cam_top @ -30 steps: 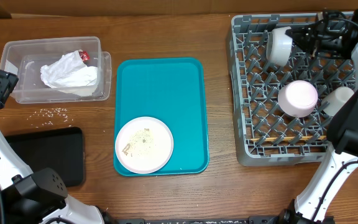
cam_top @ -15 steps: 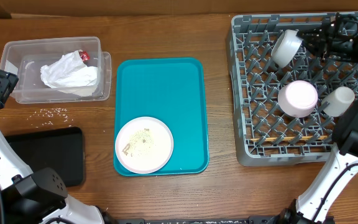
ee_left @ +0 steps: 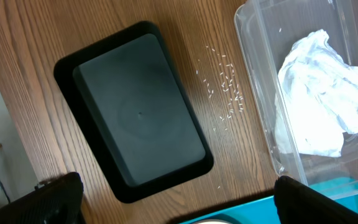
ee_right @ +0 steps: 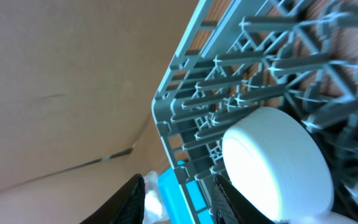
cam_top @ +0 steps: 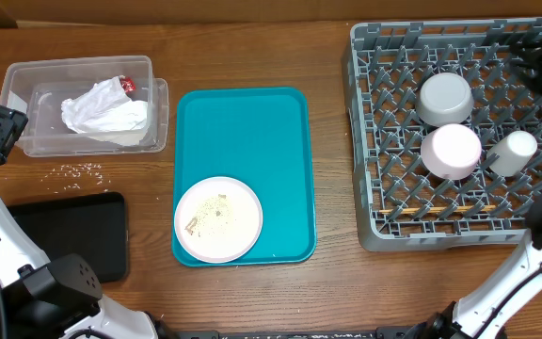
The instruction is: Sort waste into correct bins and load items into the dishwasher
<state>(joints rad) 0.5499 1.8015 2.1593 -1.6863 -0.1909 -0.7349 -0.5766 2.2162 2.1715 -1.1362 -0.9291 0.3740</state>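
White-pinkish plate (cam_top: 218,218), strewn with crumbs (cam_top: 216,211), is found at the 6 o'clock end of the teal tray (cam_top: 252,132); being round, no long axis is offered. It lies at 4 o'clock from the nearer left jaws, spread wide; the right jaws, parted and empty, are stationed over the rack's (cam_top: 358,113) 1 o'clock corner.

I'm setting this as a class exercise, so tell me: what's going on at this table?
Two robot arms are clearing a meal. The dish rack holds a white bowl, a small pink bowl, a white cup and chopsticks. The right gripper hangs open and empty over the rack's far corner. The left gripper, wide open, hangs above the black tray and spilled rice grains. The napkin is in the clear tub; the crumb-covered plate sits on the teal tray.
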